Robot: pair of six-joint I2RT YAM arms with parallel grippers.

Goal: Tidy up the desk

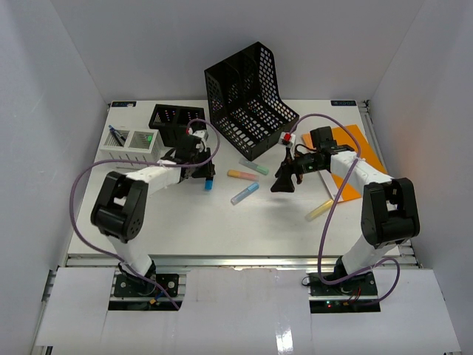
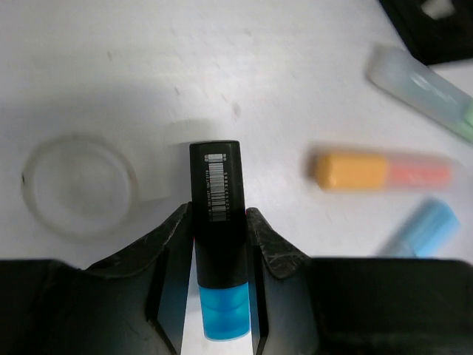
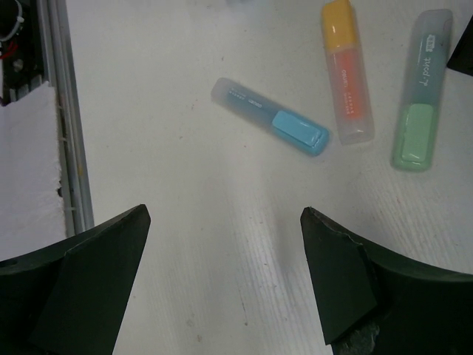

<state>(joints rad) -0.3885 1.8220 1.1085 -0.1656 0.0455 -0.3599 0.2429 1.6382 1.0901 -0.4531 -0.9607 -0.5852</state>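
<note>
Just above the white desk is a black marker with a blue cap, also visible in the top view. My left gripper has its fingers pressed against both sides of it, shut on the marker low over the tabletop. My right gripper hovers open over bare desk, holding nothing. Beyond its fingertips lie a blue highlighter, an orange one and a green one.
A black file holder stands at the back centre, with a black mesh pen pot and a white mesh organiser to its left. An orange notebook and a yellow highlighter lie on the right. A clear round disc lies left of the marker.
</note>
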